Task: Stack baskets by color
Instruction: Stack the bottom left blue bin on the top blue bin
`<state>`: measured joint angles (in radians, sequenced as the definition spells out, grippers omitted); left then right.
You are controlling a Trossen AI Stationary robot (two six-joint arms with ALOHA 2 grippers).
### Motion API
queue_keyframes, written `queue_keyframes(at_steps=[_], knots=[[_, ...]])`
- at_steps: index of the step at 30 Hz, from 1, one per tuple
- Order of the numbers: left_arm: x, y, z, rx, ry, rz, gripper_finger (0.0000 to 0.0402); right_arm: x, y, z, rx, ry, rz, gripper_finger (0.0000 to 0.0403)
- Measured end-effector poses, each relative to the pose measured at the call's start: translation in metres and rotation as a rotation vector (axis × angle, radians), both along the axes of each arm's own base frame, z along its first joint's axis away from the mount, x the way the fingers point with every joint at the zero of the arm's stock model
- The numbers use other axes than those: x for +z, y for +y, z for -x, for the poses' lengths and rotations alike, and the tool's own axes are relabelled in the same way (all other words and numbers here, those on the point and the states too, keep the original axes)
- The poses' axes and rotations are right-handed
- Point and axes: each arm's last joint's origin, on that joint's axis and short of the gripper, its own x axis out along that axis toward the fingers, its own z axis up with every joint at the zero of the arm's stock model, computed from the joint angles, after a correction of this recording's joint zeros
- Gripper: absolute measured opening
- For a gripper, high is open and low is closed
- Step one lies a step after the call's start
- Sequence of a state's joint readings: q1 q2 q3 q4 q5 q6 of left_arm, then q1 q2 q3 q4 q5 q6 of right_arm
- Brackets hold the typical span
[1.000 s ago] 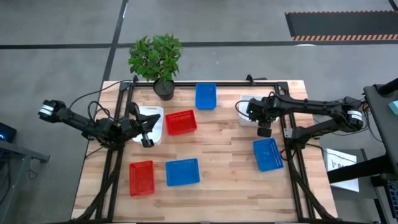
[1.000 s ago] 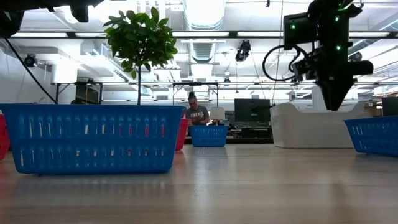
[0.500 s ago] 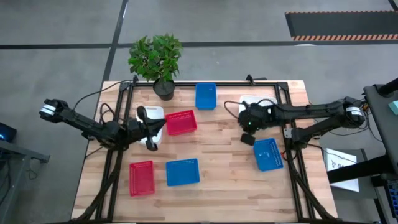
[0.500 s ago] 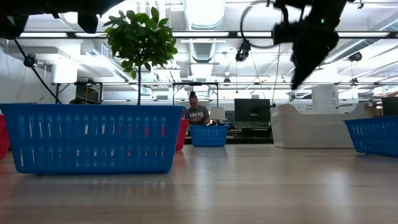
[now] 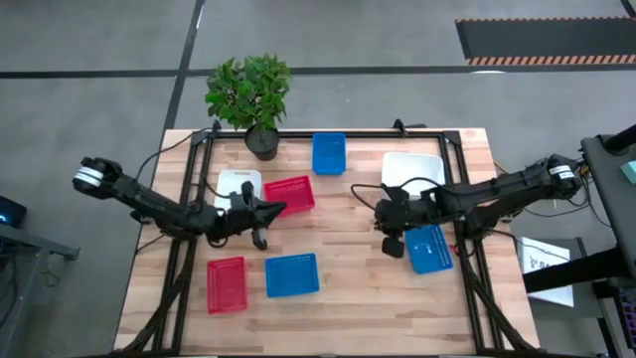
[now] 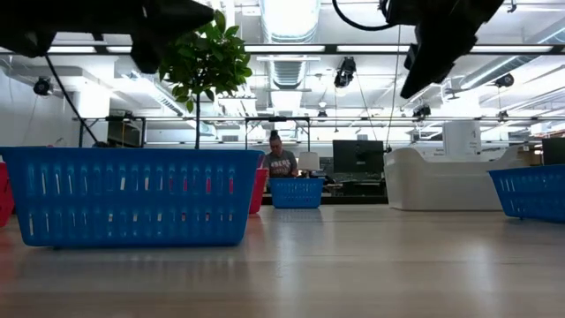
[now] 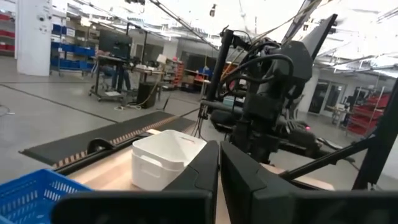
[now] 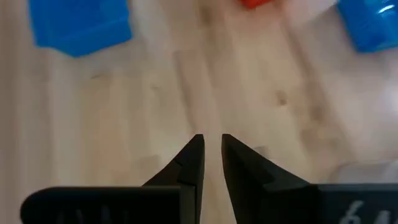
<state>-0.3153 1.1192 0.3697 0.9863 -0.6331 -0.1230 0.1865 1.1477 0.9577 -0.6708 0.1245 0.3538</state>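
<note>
Baskets lie spread over the wooden table: a white basket [image 5: 238,183] at the left with a red basket [image 5: 290,195] beside it, a blue basket [image 5: 329,153] at the far side, a white basket [image 5: 412,170] at the right, and a red basket [image 5: 227,284] and two blue baskets [image 5: 292,274] [image 5: 429,247] nearer. My left gripper [image 5: 260,237] hangs shut above the near left part of the red basket beside the left white basket. My right gripper [image 5: 394,245] hovers left of the right blue basket, tipped down, its fingers [image 8: 198,152] a narrow gap apart with nothing between them.
A potted green plant [image 5: 248,91] stands at the far left corner. A black frame [image 5: 452,149] runs along the table's edges. Bare wood [image 5: 343,234] lies in the middle between the two grippers. A person [image 6: 279,162] sits in the room beyond the table.
My left gripper has left the left white basket and moved toward the table's middle and near edge, sinking a little and rolling about its own axis. My right gripper has swung away from the right white basket toward the table's left and near side, rising.
</note>
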Motion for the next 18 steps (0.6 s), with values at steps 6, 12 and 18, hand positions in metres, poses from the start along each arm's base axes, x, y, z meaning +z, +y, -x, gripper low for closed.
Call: queue_keyframes(at_steps=[6,12,18], knots=[[0.004,-0.006,-0.019,0.002,0.024,-0.029,0.0,-0.001,0.015,0.003,0.083,0.025,-0.096,0.0085],[0.002,-0.014,-0.034,-0.115,0.138,-0.047,0.0,-0.002,0.032,0.008,0.154,0.03,-0.094,0.0126],[0.015,-0.022,-0.047,-0.231,0.468,-0.072,0.0,-0.007,0.045,0.008,0.145,0.022,0.021,0.0139]])
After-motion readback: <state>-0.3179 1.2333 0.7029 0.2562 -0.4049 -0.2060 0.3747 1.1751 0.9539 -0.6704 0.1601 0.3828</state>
